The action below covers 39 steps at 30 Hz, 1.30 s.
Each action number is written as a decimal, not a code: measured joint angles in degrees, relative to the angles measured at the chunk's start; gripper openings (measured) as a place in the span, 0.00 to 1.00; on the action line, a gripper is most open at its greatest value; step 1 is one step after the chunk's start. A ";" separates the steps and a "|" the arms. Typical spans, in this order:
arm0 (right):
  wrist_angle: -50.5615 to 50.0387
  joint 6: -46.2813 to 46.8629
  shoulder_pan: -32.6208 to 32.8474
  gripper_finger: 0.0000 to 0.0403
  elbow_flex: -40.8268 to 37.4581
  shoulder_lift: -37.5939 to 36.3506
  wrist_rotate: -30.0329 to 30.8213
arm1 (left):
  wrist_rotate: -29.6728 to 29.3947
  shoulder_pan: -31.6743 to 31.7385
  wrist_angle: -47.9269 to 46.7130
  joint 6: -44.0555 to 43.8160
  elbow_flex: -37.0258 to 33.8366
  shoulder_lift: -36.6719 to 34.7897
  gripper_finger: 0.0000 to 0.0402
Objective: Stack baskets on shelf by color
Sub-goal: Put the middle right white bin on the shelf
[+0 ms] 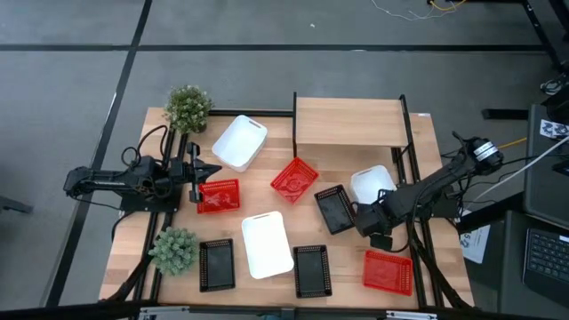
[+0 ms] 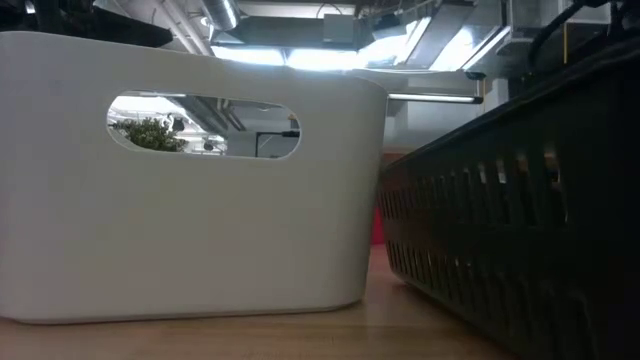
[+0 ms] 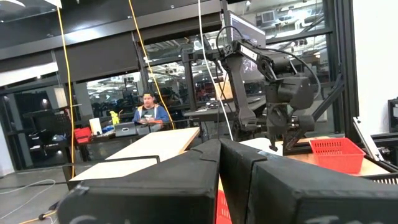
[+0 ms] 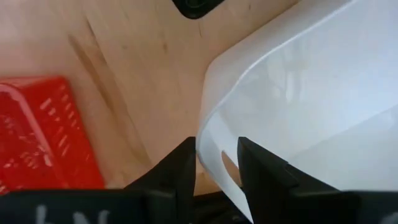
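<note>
Right gripper (image 4: 216, 163): part open astride the wall of a white basket (image 4: 311, 93), one finger inside the rim and one outside; in the high view it sits at the counter's right side, at that basket's front edge.
That white basket (image 1: 372, 184): on the counter (image 1: 267, 151), just in front of the shelf's right end and not yet on it.
Beside the right gripper: a black mesh basket (image 1: 334, 209) just to its left, a red mesh basket (image 1: 388, 271) just in front.
Shelf (image 1: 348, 123): beyond that basket at the counter's far edge, its board bare.
Left gripper (image 1: 197, 180): over the left part of the counter, at the edge of a red mesh basket (image 1: 219, 196); fingers look pressed together, holding nothing that I can see.
Farther baskets: a second white basket (image 1: 239, 142) tilted near a potted plant (image 1: 188, 108), a third white basket (image 1: 267, 244) at centre front, another red basket (image 1: 294, 179) mid-counter, two black baskets (image 1: 216, 264) along the front edge.
Room beyond: a person sits at a desk far behind, in the left wrist view.
Step in hand: by my reading, the pick of the first white basket, grip and lift pending.
Next move calls for: gripping the basket, raising it clear of the black neighbour, carrying it back over the shelf posts, and setting it flat on the board with room left for the other colours.
</note>
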 joint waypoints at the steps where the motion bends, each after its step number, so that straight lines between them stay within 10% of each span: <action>1: 0.02 -0.36 0.13 0.29 0.00 0.45 0.10 | 0.00 0.01 0.00 -0.01 0.00 0.00 0.00; 20: 0.58 4.68 0.31 0.01 0.91 4.10 3.54 | 0.00 -0.01 0.00 -0.02 0.00 0.00 0.00; 31: -12.44 5.55 0.31 0.00 23.27 3.99 2.48 | 0.00 0.00 -0.01 -0.02 0.00 0.02 0.00; 39: -23.25 -3.95 -0.41 0.00 38.33 3.22 22.05 | 0.00 0.01 -0.08 -0.02 0.00 0.01 0.00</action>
